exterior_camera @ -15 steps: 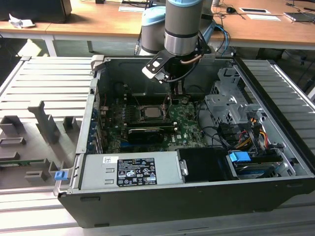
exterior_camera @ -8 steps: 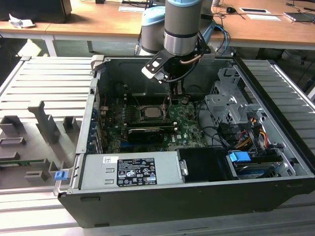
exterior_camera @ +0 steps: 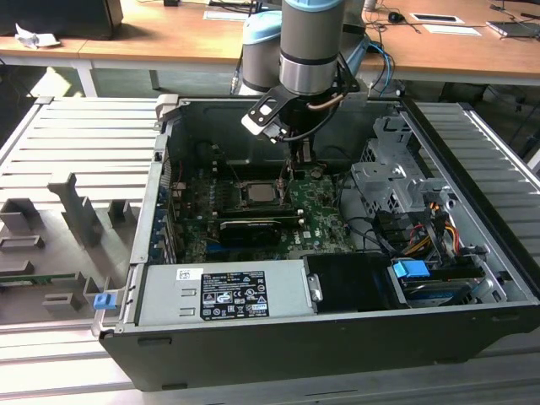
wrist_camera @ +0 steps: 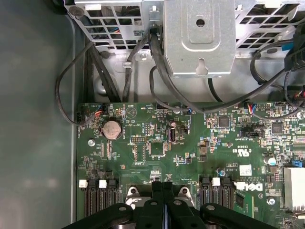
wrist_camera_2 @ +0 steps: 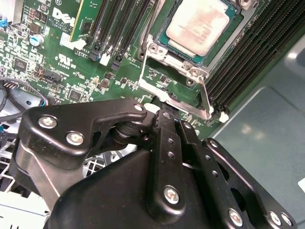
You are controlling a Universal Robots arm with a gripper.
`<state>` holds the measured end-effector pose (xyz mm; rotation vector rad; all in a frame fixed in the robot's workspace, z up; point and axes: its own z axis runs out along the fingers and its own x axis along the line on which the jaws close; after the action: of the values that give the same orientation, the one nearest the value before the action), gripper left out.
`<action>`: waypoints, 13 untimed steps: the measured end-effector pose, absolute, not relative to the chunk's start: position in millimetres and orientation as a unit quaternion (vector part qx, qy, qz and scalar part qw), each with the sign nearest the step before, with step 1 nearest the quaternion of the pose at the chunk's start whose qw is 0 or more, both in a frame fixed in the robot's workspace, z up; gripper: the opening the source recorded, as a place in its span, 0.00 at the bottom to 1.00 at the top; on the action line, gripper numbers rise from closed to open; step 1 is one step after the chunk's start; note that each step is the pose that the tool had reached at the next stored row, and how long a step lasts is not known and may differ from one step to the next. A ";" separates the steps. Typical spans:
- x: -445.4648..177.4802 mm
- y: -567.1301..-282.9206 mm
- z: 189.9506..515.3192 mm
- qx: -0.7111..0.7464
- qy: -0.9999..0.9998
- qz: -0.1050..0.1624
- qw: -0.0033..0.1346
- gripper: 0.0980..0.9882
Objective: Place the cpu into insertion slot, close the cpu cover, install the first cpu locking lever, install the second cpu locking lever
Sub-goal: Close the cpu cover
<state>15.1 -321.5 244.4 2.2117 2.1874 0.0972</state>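
The open computer case (exterior_camera: pixel 337 354) lies on the ribbed metal table (exterior_camera: pixel 67 143), and my arm reaches down into it. Inside, the grey power supply (exterior_camera: pixel 224 291) fills the near side, and the drive cage (exterior_camera: pixel 392 190) with its black cables (wrist_camera: pixel 157 71) crowds the exterior view's right. On the green motherboard (exterior_camera: pixel 321 219) a long black card (exterior_camera: pixel 249 228) sits just beside the insertion slot (wrist_camera_2: pixel 153 50), with memory slots (wrist_camera_2: pixel 248 57) flanking it. The cpu cover (wrist_camera_2: pixel 190 109) stands tilted up. My gripper (wrist_camera_2: pixel 164 114) has its fingers pressed together, tips at the cover's free edge. The cpu (wrist_camera_2: pixel 202 21) lies seated in the slot.
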 end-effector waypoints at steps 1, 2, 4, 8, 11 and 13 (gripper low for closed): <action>14.1 -321.5 244.4 0.711 0.703 0.031 0.015 0.01; 13.1 -321.5 244.4 0.711 0.703 0.031 0.015 0.01; 12.2 -321.5 244.4 0.711 0.703 0.031 0.015 0.01; 11.4 -321.5 244.4 0.711 0.703 0.031 0.015 0.01; 10.8 -321.5 244.4 0.711 0.703 0.031 0.015 0.01; 10.4 -321.5 244.3 0.711 0.703 0.031 0.015 0.01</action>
<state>10.4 -321.5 244.3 2.2117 2.1875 0.0971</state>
